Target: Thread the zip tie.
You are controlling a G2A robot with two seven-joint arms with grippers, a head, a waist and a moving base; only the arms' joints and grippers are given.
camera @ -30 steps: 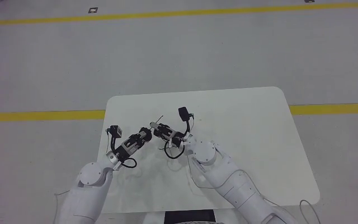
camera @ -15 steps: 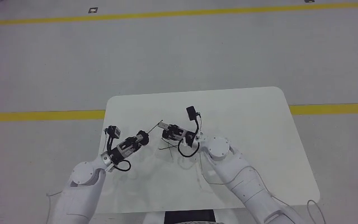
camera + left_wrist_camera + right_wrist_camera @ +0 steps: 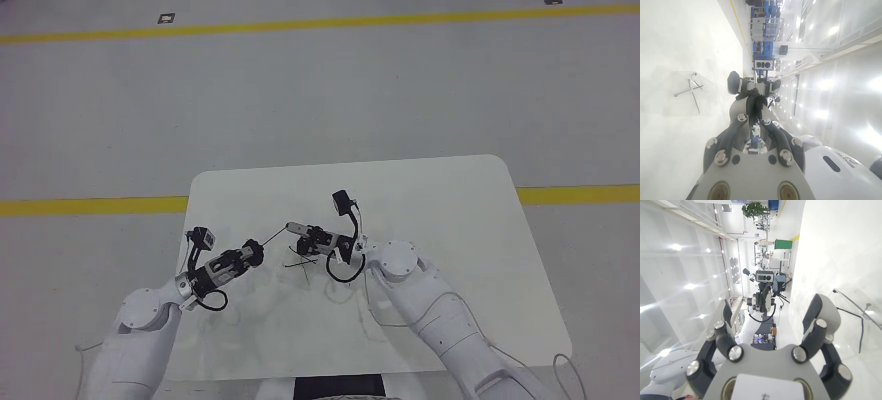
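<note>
The left gripper is clamped on 1 zip tie, held above the tabletop with its free length pointing toward 2 o'clock in the top view, straight at the right gripper. That gripper has its fingers spread and holds nothing, and the tie's tip sits just beside its opening. Spare ties lie crossed on the tabletop at 6 o'clock from the right gripper, in what looks like a clear bag. Which end of the held tie is the head is too small to tell. The main risk is the tie's thinness: the free length will likely flex, so a slightly off-line closure could pinch air or push the tip aside. A side push could also twist the strap in the left pads, leaving tail and slot out of line, so the strap would buckle rather than feed. A low approach could snag the spare ties.
</note>
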